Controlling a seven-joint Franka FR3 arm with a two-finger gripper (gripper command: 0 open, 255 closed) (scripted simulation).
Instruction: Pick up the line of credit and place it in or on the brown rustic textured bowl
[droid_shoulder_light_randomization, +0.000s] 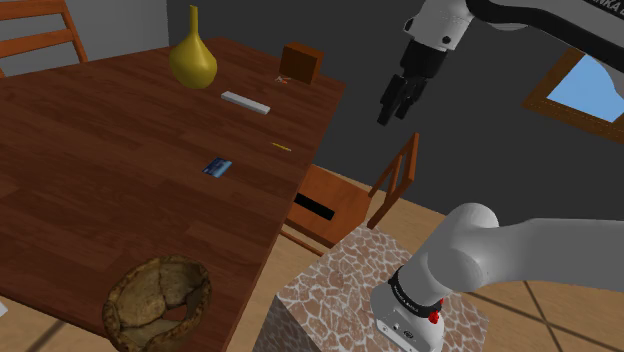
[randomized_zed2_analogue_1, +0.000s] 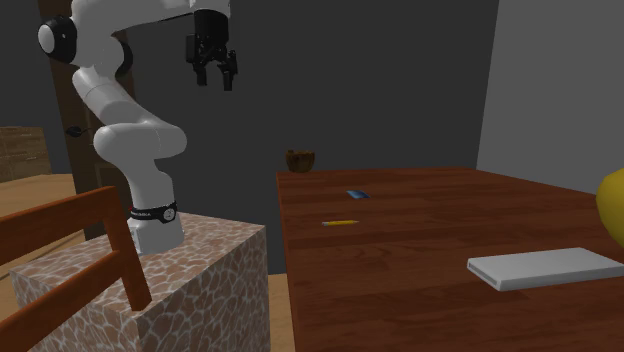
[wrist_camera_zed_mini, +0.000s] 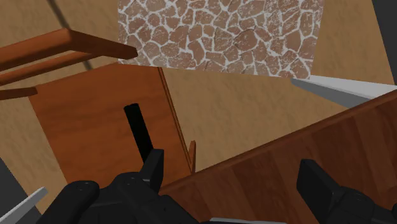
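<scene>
The line of credit is a small blue card (droid_shoulder_light_randomization: 217, 166) (randomized_zed2_analogue_1: 356, 193) lying flat on the dark wooden table (droid_shoulder_light_randomization: 110, 180), roughly mid-table toward the edge nearest the stand. The brown rough-textured bowl (droid_shoulder_light_randomization: 158, 303) (randomized_zed2_analogue_1: 300, 159) sits on the table's corner at the shoulder view's lower left. My black gripper (droid_shoulder_light_randomization: 395, 100) (randomized_zed2_analogue_1: 212, 72) hangs high in the air beyond the table's edge, above a wooden chair, far from both card and bowl. In the wrist view my gripper (wrist_camera_zed_mini: 234, 167) is open, its fingers (wrist_camera_zed_mini: 153, 168) apart with nothing between them.
A yellow vase (droid_shoulder_light_randomization: 192, 58), a white flat slab (droid_shoulder_light_randomization: 246, 102) (randomized_zed2_analogue_1: 545, 268), a brown box (droid_shoulder_light_randomization: 300, 62) and a yellow pencil (droid_shoulder_light_randomization: 281, 147) (randomized_zed2_analogue_1: 340, 222) lie on the table's far part. The wooden chair (droid_shoulder_light_randomization: 345, 200) (wrist_camera_zed_mini: 95, 108) stands at the table's side, next to the stone-patterned stand (droid_shoulder_light_randomization: 340, 290).
</scene>
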